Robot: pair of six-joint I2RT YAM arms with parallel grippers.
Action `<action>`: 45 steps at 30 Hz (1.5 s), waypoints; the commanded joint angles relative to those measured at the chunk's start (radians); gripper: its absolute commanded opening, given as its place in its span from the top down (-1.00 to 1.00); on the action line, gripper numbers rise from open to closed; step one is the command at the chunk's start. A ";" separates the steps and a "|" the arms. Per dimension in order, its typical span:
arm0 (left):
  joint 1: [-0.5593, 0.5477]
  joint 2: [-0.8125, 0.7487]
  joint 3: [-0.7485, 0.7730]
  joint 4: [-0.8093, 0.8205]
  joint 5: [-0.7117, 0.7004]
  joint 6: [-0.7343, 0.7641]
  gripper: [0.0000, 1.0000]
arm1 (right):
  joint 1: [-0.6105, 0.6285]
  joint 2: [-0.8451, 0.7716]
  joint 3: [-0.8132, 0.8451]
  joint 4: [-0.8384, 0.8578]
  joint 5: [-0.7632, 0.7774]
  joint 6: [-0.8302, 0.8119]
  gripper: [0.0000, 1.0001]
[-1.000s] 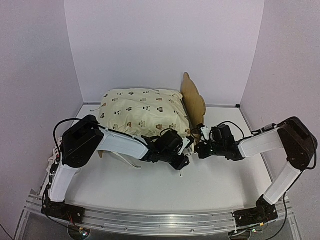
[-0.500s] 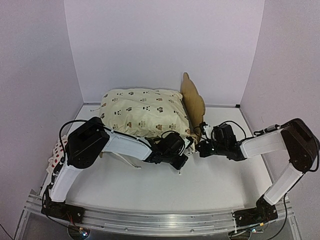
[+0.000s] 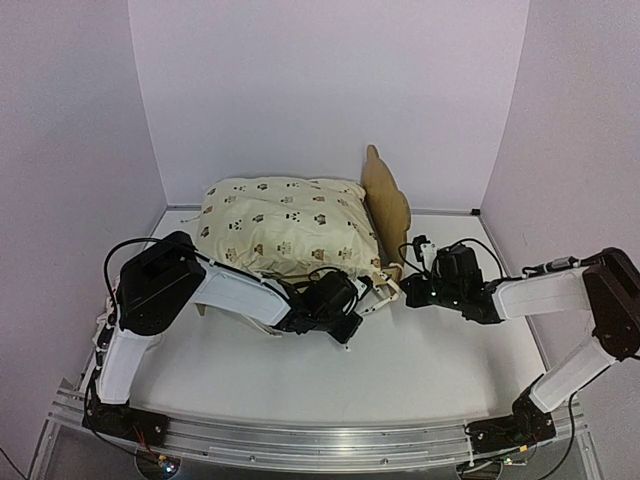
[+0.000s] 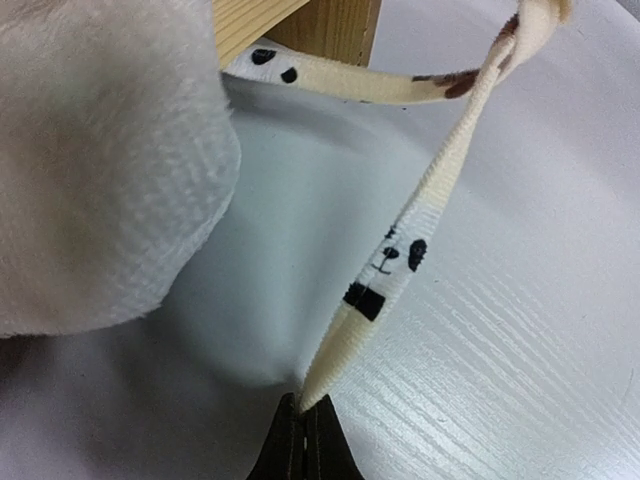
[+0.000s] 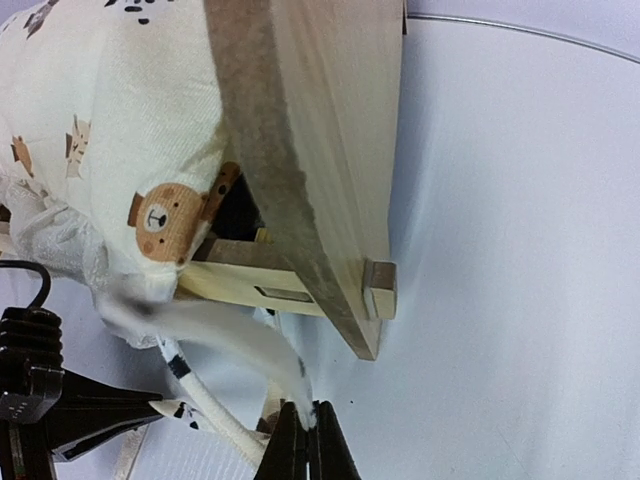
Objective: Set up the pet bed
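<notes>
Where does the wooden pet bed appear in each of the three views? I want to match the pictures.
Top external: pet bed headboard upright, right of centre, at the cushion's right end.
Left wrist: only a wooden corner at the top edge.
Right wrist: headboard slanting from top centre to lower right.
Shared landmark: the printed tie by the bed's corner, in all three.

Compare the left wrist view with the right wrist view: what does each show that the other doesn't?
Left wrist only: a close view of the left gripper shut on a printed tie that runs taut up and to the right, beside a plush white side of the cushion.
Right wrist only: the headboard of the pet bed edge-on, the cushion's bear-print fabric, and the right gripper shut on a blurred white strip.
Both: plywood frame, cushion, ties, white table.
</notes>
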 commanded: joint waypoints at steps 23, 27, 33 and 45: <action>0.126 -0.228 -0.146 -0.268 -0.288 -0.166 1.00 | -0.018 -0.024 0.065 -0.035 0.471 0.051 1.00; 0.149 -0.256 -0.179 -0.284 -0.292 -0.191 1.00 | -0.072 0.025 0.143 -0.040 0.493 0.038 1.00; 0.153 -0.269 -0.201 -0.281 -0.247 -0.200 1.00 | -0.111 0.018 0.145 -0.064 0.421 0.061 1.00; 0.113 -0.410 -0.174 -0.455 -0.170 -0.189 0.49 | -0.111 -0.191 -0.011 -0.130 0.172 0.102 0.36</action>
